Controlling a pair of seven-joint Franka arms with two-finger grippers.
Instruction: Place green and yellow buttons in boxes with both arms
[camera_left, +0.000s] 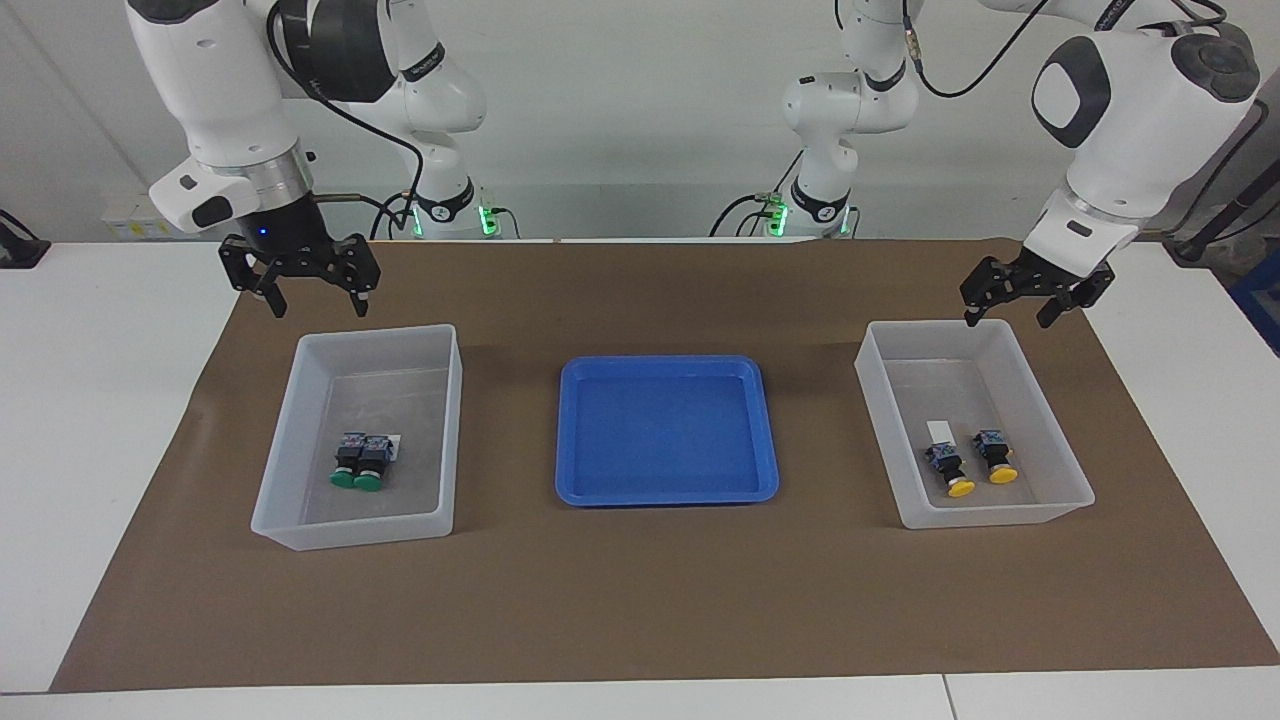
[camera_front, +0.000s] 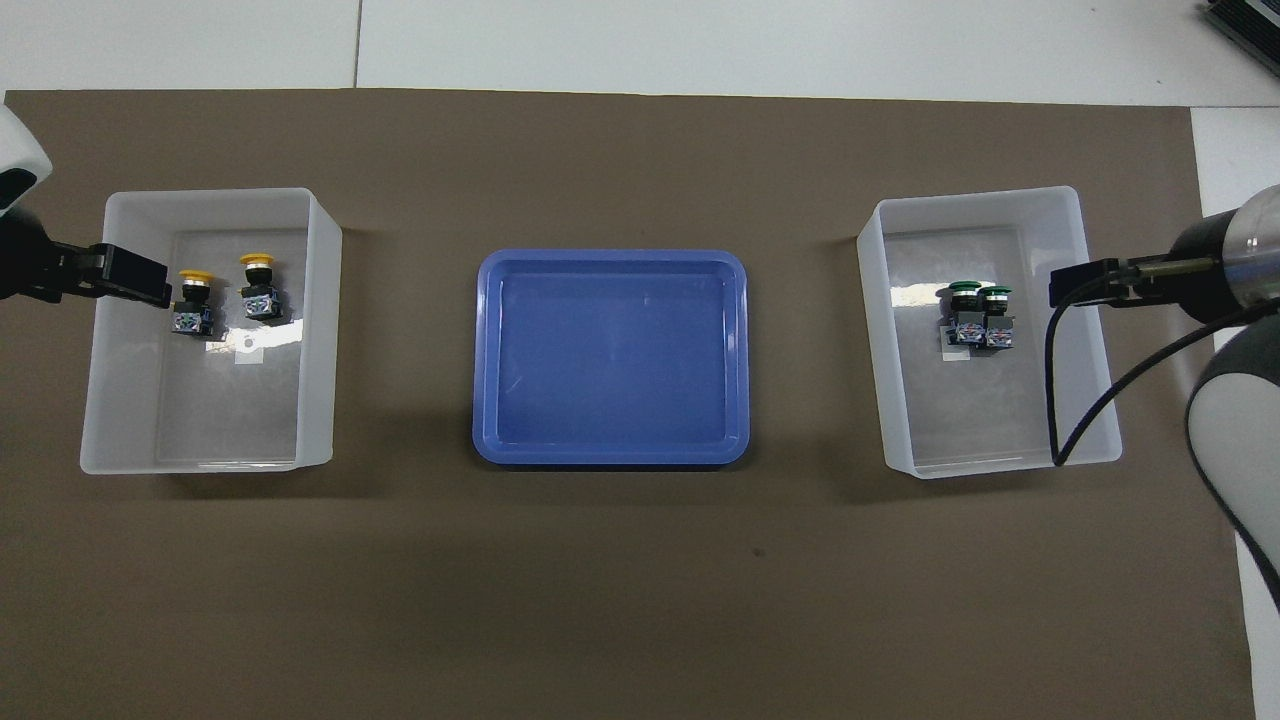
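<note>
Two green buttons (camera_left: 360, 467) (camera_front: 975, 312) lie side by side in the box (camera_left: 285, 440) (camera_front: 882, 340) at the right arm's end. Two yellow buttons (camera_left: 975, 468) (camera_front: 222, 292) lie in the other box (camera_left: 1055, 430) (camera_front: 322, 330) at the left arm's end. My right gripper (camera_left: 317, 305) (camera_front: 1075, 285) hangs open and empty, high over the edge of the green buttons' box. My left gripper (camera_left: 1006, 318) (camera_front: 145, 282) is open and empty too, above the rim of the yellow buttons' box.
A shallow blue tray (camera_left: 566, 430) (camera_front: 484, 360) sits between the two boxes with nothing in it. Everything rests on a brown mat (camera_left: 640, 600) laid over the white table. A black cable (camera_front: 1060, 400) from the right arm droops over the green buttons' box.
</note>
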